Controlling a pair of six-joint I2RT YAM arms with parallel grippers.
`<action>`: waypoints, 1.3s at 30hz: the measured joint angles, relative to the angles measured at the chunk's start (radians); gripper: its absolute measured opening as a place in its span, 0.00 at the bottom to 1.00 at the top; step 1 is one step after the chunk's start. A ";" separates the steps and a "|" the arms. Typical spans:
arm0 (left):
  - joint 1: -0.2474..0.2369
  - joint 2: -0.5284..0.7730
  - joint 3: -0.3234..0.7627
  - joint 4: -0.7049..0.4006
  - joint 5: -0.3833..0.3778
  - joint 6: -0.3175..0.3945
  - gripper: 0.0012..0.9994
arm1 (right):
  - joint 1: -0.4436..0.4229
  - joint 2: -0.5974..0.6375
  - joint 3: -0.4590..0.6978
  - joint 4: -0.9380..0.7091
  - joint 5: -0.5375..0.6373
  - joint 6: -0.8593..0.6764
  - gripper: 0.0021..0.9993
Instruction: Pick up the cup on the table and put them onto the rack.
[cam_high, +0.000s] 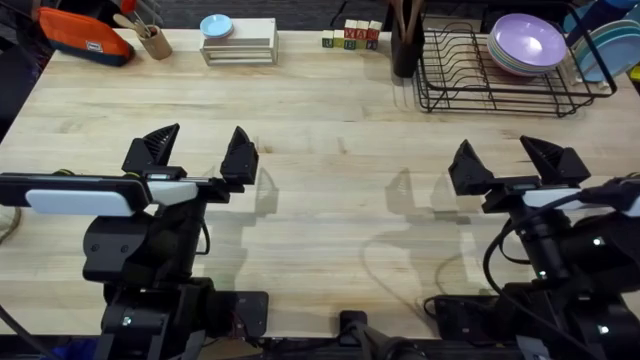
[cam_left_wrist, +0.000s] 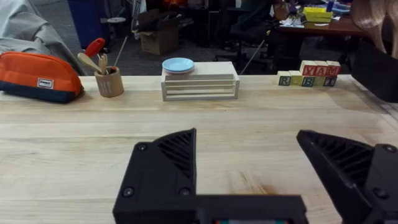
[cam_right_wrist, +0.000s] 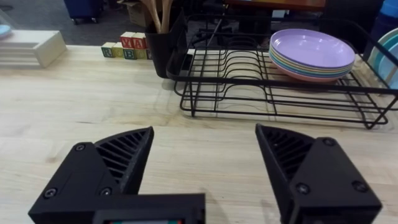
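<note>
My left gripper (cam_high: 197, 152) hangs over the near-left part of the table (cam_high: 330, 180) with its fingers spread wide, nothing between them; my right gripper (cam_high: 515, 160) is the same deal on the near-right side, jaws apart; the rack (cam_high: 470, 75) sits at the far right edge holding a stack of lavender plates (cam_high: 525, 45); can't spot the cup anywhere, honestly.

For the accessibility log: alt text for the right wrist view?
The right gripper, jaws open and empty, hovers over the wooden table facing a black wire rack that holds stacked lavender plates. Lettered blocks and a dark utensil holder stand beside it.
</note>
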 joint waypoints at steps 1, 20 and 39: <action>0.000 0.000 0.000 0.000 0.000 0.000 0.99 | 0.000 0.000 0.000 0.000 0.000 0.000 1.00; 0.000 0.000 0.015 -0.028 -0.002 0.000 0.99 | 0.000 0.001 0.023 -0.044 0.003 -0.016 1.00; 0.000 0.566 0.743 -0.358 0.000 0.007 0.99 | 0.000 0.602 0.740 -0.390 0.003 -0.016 1.00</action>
